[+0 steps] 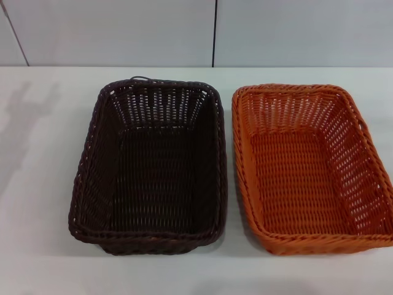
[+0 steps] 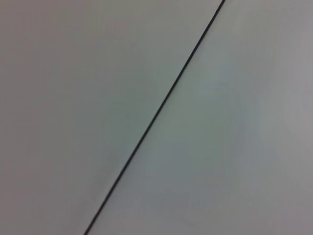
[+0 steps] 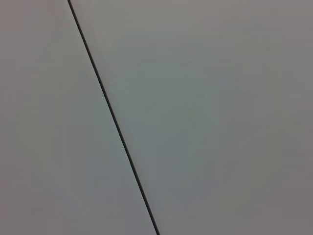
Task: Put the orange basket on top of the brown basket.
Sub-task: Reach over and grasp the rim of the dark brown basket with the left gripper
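A: Head view first: the orange basket (image 1: pixel 309 169) sits upright on the white surface (image 1: pixel 37 203), on the robot's right, just beside the brown basket (image 1: pixel 152 166); their long rims run side by side with a thin gap, hardly apart. Both are empty. Neither arm shows here.

B: So nothing is gripped?

A: Not that I can see. The stacking has not begun, and I cannot tell how either set of jaws stands, since they appear nowhere.

B: Left wrist view?

A: Only a pale wall panel (image 2: pixel 98 98) crossed by a dark seam (image 2: pixel 161 107). No basket, no fingers.

B: Right wrist view?

A: The same: plain panel and one seam (image 3: pixel 112 117).

B: How would you do the pick well?

A: My judgement: take the orange one by its outer long rim or a short end, where the weave is free of the neighbour. Lift straight up until its base clears the brown rim, carry it across level, line up the corners, then lower it so it nests squarely.
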